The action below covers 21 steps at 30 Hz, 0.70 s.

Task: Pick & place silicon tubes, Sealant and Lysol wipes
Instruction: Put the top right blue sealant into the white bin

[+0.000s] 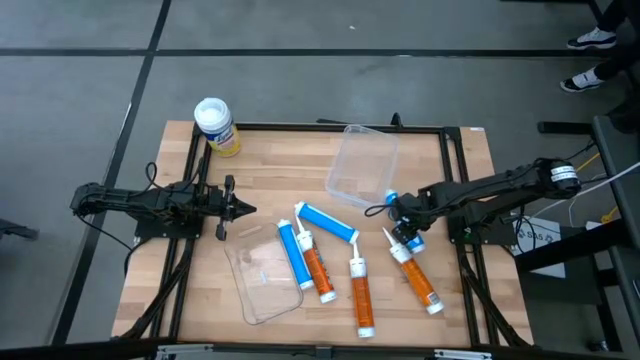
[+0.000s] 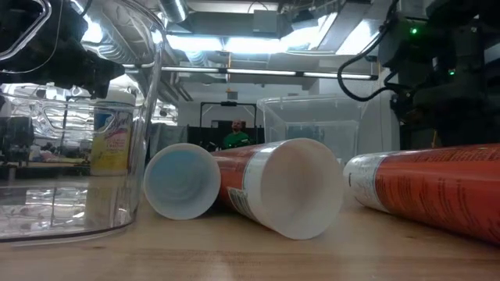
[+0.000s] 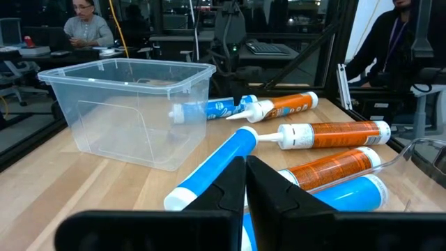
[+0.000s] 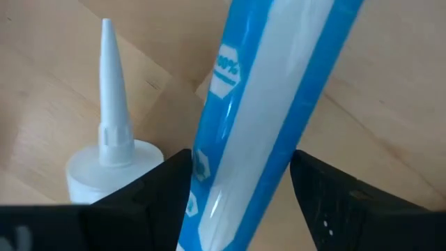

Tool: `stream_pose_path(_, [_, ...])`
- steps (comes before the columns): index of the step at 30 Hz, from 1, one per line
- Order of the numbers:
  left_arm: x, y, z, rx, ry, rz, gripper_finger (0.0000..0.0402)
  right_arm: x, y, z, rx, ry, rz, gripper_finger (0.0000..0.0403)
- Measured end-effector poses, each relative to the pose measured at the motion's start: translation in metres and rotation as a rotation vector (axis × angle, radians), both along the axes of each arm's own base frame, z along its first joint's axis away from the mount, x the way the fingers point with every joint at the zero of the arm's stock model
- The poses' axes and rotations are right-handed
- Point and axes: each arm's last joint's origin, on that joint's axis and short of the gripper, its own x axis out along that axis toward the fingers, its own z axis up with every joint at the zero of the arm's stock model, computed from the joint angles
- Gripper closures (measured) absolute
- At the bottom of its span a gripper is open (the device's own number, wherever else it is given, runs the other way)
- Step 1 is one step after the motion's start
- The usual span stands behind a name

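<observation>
My right gripper [image 1: 405, 228] is open and reaches down over a blue tube [image 4: 258, 104] lying on the table at the right. One finger stands on each side of the tube. An orange tube's white nozzle [image 4: 111, 104] lies beside it. My left gripper [image 3: 245, 178] is shut and empty, hovering at the table's left [image 1: 235, 208]. Two more blue tubes [image 1: 328, 222] and three orange tubes [image 1: 360, 292] lie on their sides mid-table. The yellow Lysol wipes canister [image 1: 215, 125] stands at the far left corner. My right gripper comes at the blue tube's body [image 4: 209, 174] from above, pointing down, with its fingers [image 4: 160, 185] across the tube. The tube lies on the table. I cannot tell whether the fingers touch it.
A clear plastic bin [image 1: 362, 165] stands at the far middle of the table. A second clear container [image 1: 262, 280] sits near the front left. The table's black frame [image 1: 300, 127] runs along the far edge. People sit in the room beyond the table [image 3: 87, 24].
</observation>
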Motion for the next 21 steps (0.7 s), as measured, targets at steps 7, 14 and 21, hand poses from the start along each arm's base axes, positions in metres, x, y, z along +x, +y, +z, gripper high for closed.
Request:
stream_pose_path(7, [0.0,0.0,0.0,0.0,0.0,0.0,0.0389,0.005,0.0,-0.007,-0.002,0.024,0.004,0.0161])
stream_pose_path(14, [0.0,0.0,0.0,0.0,0.0,0.0,0.0394,0.008,0.0,-0.016,-0.014,0.062,0.034,0.0161])
stream_pose_path(21, [0.0,0.0,0.0,0.0,0.0,0.0,0.0389,0.013,0.0,-0.024,-0.025,0.07,0.081,0.0161])
